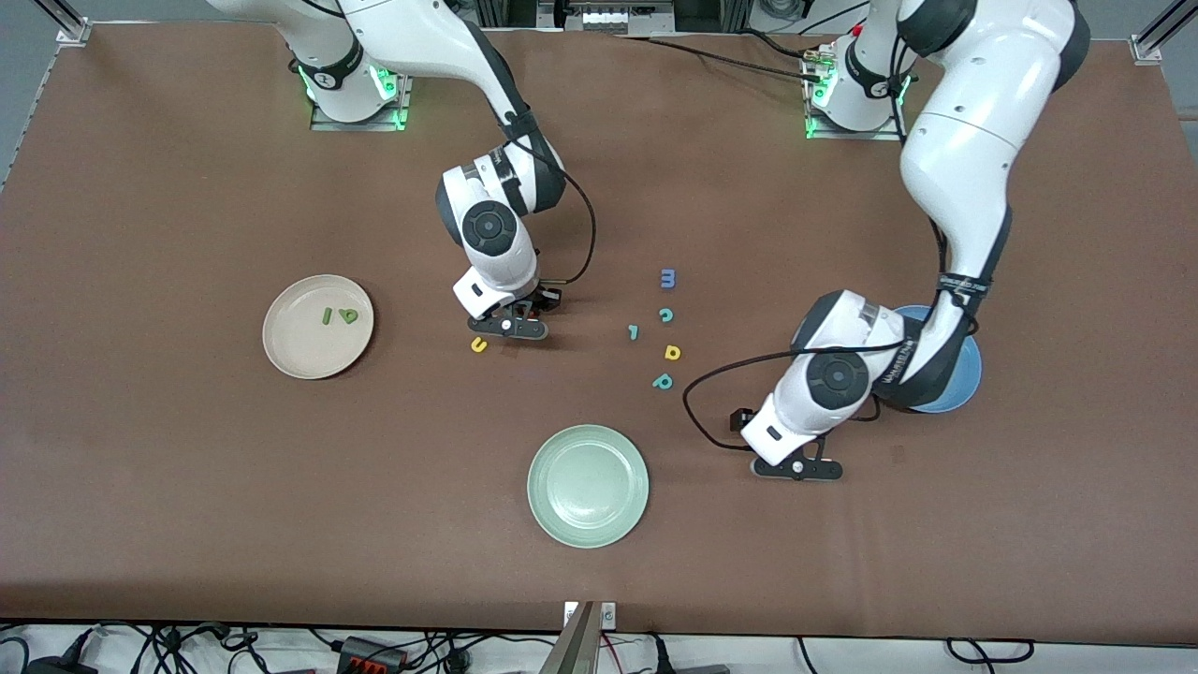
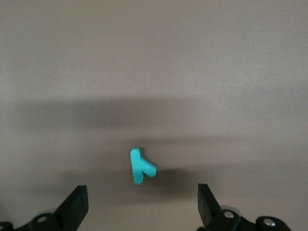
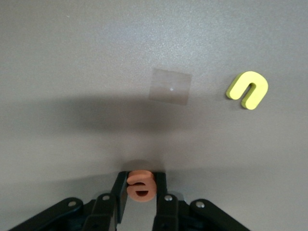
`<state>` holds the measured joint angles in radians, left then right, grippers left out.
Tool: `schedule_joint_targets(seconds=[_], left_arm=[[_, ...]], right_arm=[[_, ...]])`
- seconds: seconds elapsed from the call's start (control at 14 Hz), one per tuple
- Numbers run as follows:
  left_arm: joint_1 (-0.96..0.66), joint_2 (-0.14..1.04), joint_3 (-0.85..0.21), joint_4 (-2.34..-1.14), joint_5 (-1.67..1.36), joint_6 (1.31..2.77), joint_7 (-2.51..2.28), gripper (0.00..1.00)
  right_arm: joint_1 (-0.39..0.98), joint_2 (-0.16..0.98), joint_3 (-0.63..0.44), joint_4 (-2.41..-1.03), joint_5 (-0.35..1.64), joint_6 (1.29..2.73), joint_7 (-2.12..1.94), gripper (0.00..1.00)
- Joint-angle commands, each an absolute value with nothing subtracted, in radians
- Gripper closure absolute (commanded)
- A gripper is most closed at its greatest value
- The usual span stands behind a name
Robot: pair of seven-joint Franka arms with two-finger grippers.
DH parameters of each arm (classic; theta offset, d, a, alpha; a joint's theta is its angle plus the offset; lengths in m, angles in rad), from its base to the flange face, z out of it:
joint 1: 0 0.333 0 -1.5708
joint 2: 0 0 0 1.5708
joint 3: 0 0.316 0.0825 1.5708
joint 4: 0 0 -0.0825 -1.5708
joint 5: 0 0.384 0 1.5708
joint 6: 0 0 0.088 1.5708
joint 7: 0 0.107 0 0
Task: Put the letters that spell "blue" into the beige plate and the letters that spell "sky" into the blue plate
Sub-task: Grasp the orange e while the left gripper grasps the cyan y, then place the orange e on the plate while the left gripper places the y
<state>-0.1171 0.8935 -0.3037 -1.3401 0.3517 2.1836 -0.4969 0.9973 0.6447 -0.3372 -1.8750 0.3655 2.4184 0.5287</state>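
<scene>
Worktop [image 1: 140, 468] from the front: right tool [image 1: 510, 327] low beside the yellow "u" [image 1: 479, 344], the beige plate [image 1: 318, 327] holding two green letters; left tool [image 1: 797, 468] near the blue plate [image 1: 956, 386]. Left wrist view: left tool [image 2: 142, 207] spread wide, empty, teal "y" [image 2: 140, 166] between its fingers. Right wrist view: right tool [image 3: 141, 190] pinching the orange "e" [image 3: 140, 185].

Green bar [image 1: 326, 316] and dark green letter [image 1: 349, 315] lie in the beige plate [image 1: 290, 351]; yellow "u" [image 1: 479, 344] lies on the table.
</scene>
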Motion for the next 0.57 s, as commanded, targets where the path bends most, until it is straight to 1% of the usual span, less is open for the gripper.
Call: schedule_joint_targets(seconds=[0.0, 0.14, 0.21, 0.43, 0.5], left_arm=[[-0.112, 0.922, -0.284, -1.315, 0.315, 2.247, -0.517, 0.04], [-0.121, 0.919, -0.284, -1.350, 0.273, 2.253, -0.520, 0.19], [-0.114, 0.919, -0.284, -1.351, 0.273, 2.252, -0.515, 0.22], [-0.112, 0.930, -0.284, -1.356, 0.273, 2.253, -0.509, 0.30], [-0.112, 0.928, -0.284, -1.361, 0.273, 2.253, -0.508, 0.36]], right_arm=[[0.989, 0.624, -0.348, -1.867, 0.379, 2.413, 0.486, 0.83], [0.979, 0.595, -0.398, -1.867, 0.370, 2.392, 0.454, 0.83], [0.977, 0.586, -0.444, -1.868, 0.371, 2.350, 0.392, 0.83], [0.980, 0.551, -0.613, -1.871, 0.373, 2.144, 0.136, 0.83], [0.979, 0.542, -0.670, -1.878, 0.371, 2.091, 0.056, 0.83]])
